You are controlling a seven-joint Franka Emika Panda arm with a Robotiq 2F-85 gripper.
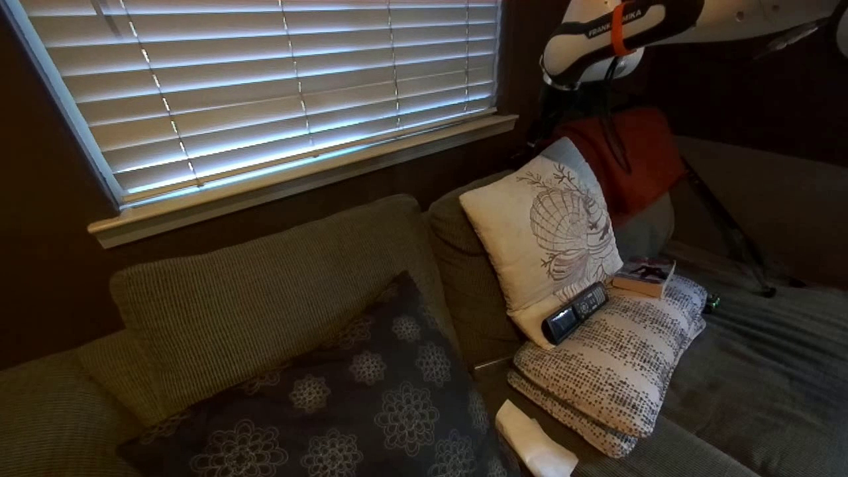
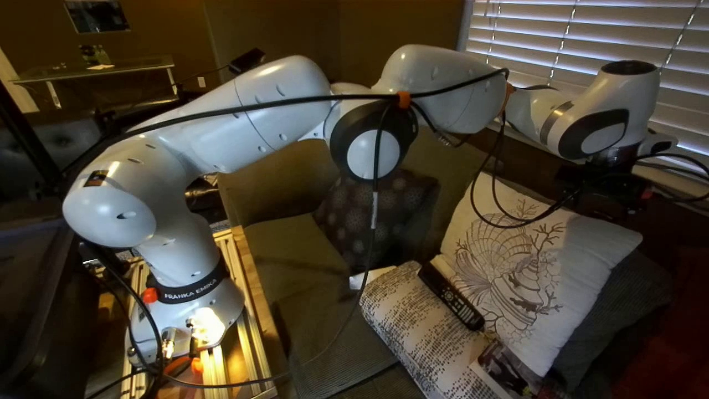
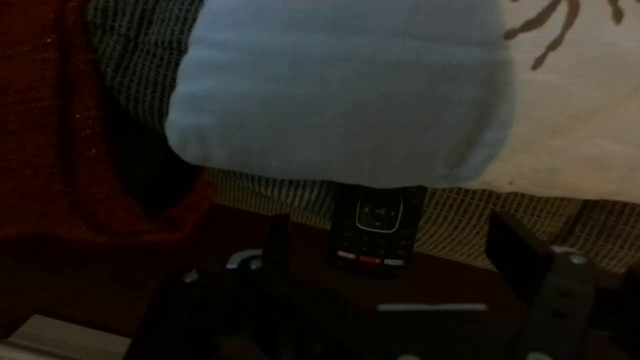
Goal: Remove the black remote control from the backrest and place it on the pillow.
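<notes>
The black remote control (image 3: 372, 245) shows in the wrist view, against the top edge of the olive-brown backrest (image 3: 455, 215). Its upper part is hidden under the shell-print pillow's edge; it is hidden in both exterior views. My gripper (image 3: 387, 225) is open, with one finger on each side of the remote in the picture, no contact visible. In both exterior views the gripper is a dark shape behind the shell-print pillow's top (image 1: 540, 126) (image 2: 604, 188). The pillow (image 1: 609, 371), low, pale and dark-speckled, lies on the seat; it also shows in an exterior view (image 2: 404, 310).
The upright shell-print pillow (image 1: 570, 225) leans on the backrest. A longer slim remote (image 1: 575, 313) and a book (image 1: 644, 278) lie on the speckled pillow. A windowsill (image 1: 318, 172) runs behind the sofa. A red cloth (image 1: 629, 159) drapes nearby. Cables (image 2: 498, 221) hang from the arm.
</notes>
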